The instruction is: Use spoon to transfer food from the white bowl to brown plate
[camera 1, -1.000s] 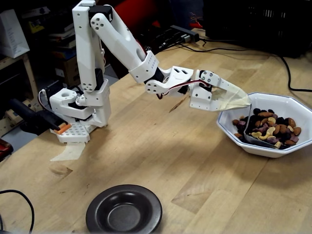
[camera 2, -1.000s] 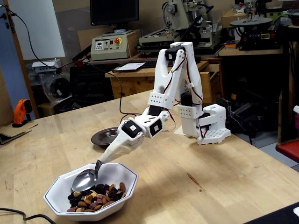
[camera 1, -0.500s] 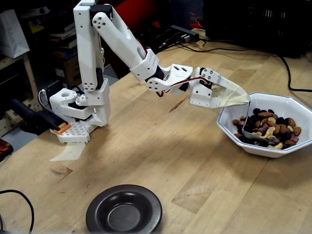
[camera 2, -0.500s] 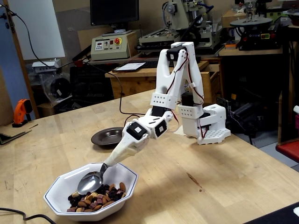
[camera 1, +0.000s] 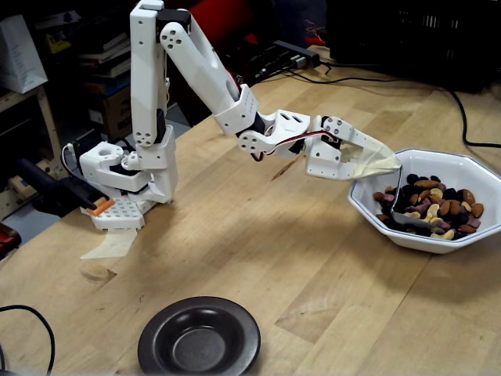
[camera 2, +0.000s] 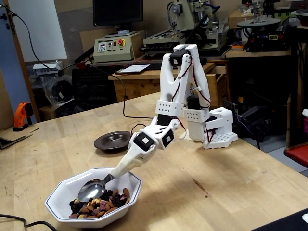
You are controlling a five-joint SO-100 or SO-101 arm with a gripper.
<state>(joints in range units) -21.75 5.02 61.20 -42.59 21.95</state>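
The white bowl (camera 1: 424, 239) stands at the right of a fixed view and holds the food (camera 1: 442, 205), a mix of cashews, almonds and raisins. My gripper (camera 1: 385, 163), its fingers wrapped in tan tape, is shut, and taped to it is the spoon (camera 1: 409, 218), which dips into the bowl's left side. In the other fixed view the gripper (camera 2: 121, 169) slants down over the bowl (camera 2: 72, 185). The spoon (camera 2: 90, 189) looks shiny and unloaded at the far edge of the food (camera 2: 98, 207). The brown plate (camera 1: 156, 338) sits empty at the front, also shown behind the bowl (camera 2: 103, 143).
The arm's white base (camera 1: 125, 176) is fixed at the table's left edge, with tape under it. Black cables (camera 1: 462, 117) run across the table's far right. A cable loop (camera 1: 31, 317) lies at the front left. Workshop shelves and machines stand beyond the table.
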